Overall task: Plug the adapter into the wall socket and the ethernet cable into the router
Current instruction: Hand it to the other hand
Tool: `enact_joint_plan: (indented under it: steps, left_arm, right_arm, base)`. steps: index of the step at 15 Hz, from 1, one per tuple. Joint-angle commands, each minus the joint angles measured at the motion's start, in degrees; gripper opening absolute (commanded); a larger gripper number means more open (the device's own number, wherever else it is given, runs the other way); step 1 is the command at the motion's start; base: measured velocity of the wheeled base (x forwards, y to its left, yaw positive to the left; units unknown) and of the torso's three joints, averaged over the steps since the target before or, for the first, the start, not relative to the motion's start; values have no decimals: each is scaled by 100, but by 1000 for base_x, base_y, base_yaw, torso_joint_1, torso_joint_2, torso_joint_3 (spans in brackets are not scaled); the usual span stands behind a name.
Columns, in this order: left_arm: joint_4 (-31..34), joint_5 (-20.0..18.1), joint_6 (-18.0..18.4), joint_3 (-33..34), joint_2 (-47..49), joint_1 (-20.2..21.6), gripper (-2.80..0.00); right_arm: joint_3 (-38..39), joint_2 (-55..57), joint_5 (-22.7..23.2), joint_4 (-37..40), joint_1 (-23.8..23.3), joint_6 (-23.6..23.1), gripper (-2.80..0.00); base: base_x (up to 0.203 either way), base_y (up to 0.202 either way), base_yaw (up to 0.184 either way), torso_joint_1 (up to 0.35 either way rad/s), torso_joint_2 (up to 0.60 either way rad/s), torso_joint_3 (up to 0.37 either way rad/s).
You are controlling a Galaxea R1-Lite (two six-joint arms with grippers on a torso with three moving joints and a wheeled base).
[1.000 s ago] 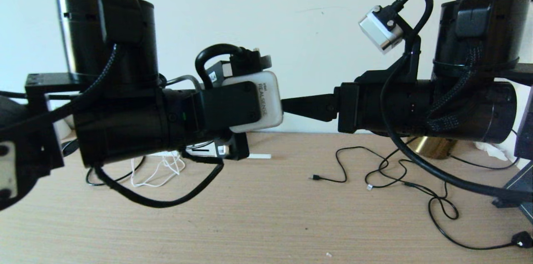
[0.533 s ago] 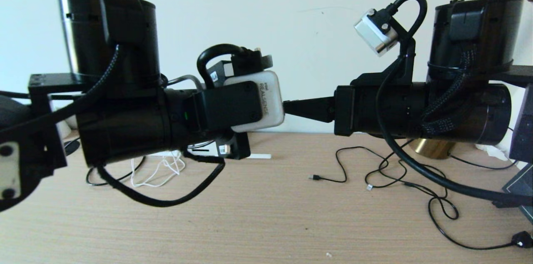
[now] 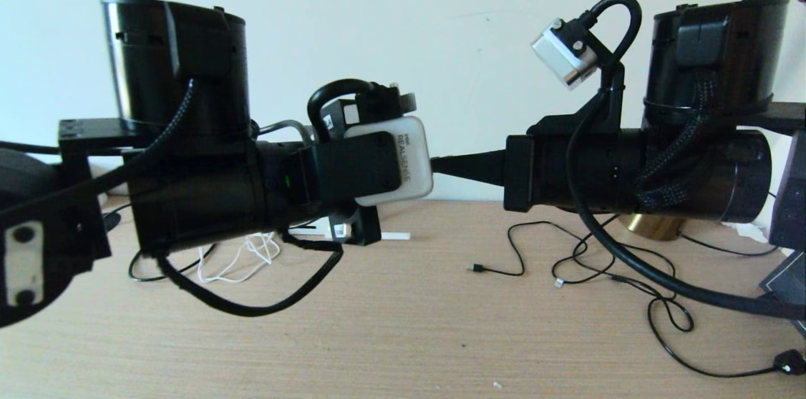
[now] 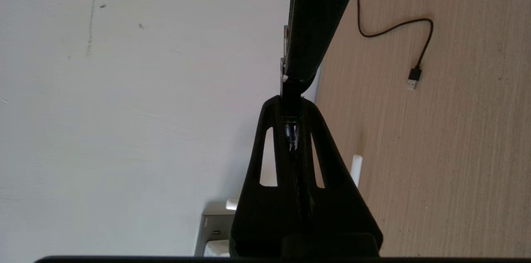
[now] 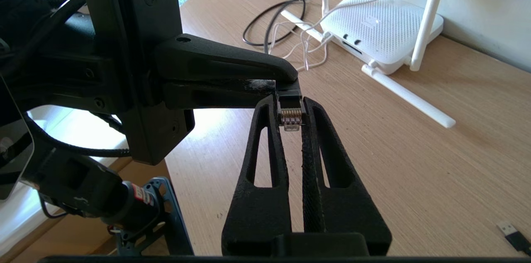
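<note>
Two robot arms meet tip to tip above a wooden desk. The right gripper pinches the clear plug of the ethernet cable between its fingertips. The left gripper has its jaws pressed together on the plug's black rear end. The white router lies on the desk's far left by the wall, antennas spread. Thin black cords trail across the desk on the right.
</note>
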Motion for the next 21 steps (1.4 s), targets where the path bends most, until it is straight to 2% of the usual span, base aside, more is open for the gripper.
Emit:
enact_joint_plan:
  steps: [1, 4, 5, 9, 11, 13, 15, 17, 19, 21]
  left_arm:
    - [-4, -11, 37, 16, 21, -3, -280]
    - [-39, -11, 37, 16, 39, -3, -280]
    - [-32, -11, 37, 7, 39, -3, 0]
    - [-252, -2, 40, 107, -23, -3, 0]
    - [-329, 10, 68, 405, -189, 4, 0]
    - [-877, 8, 177, 854, -249, 42, 0]
    - [-1802, -19, 238, 1144, -179, 62, 0]
    - [-2415, -133, 280, 1153, 1, 81, 0]
    - [-2945, -181, 491, 1151, 98, 101, 0]
    - [-3395, -585, 822, 1395, 135, 228, 0]
  right_arm:
    - [44, -2, 9, -33, 3, 4, -280]
    - [82, -2, 9, -36, 3, -7, -280]
    - [99, -2, 9, -36, 12, -14, -280]
    - [112, -48, -45, -36, 21, 37, -280]
    - [133, -166, -81, -31, 13, 362, -280]
    - [77, -302, -86, -28, 5, 1292, -280]
    - [29, -403, -87, -10, -11, 2248, -280]
    - [17, -444, -78, 21, -24, 3137, -280]
    - [-31, -439, -44, 105, -45, 3819, -280]
    - [-197, -447, 94, 387, -253, 4546, -280]
  base:
    - [0, 0, 0, 0, 0, 0]
    - [0, 0, 0, 0, 0, 0]
    - [0, 0, 0, 0, 0, 0]
    - [0, 0, 0, 0, 0, 0]
    - [0, 0, 0, 0, 0, 0]
    - [0, 0, 0, 0, 0, 0]
    - [0, 0, 0, 0, 0, 0]
    - [0, 0, 0, 0, 0, 0]
    - [0, 0, 0, 0, 0, 0]
    - [0, 0, 0, 0, 0, 0]
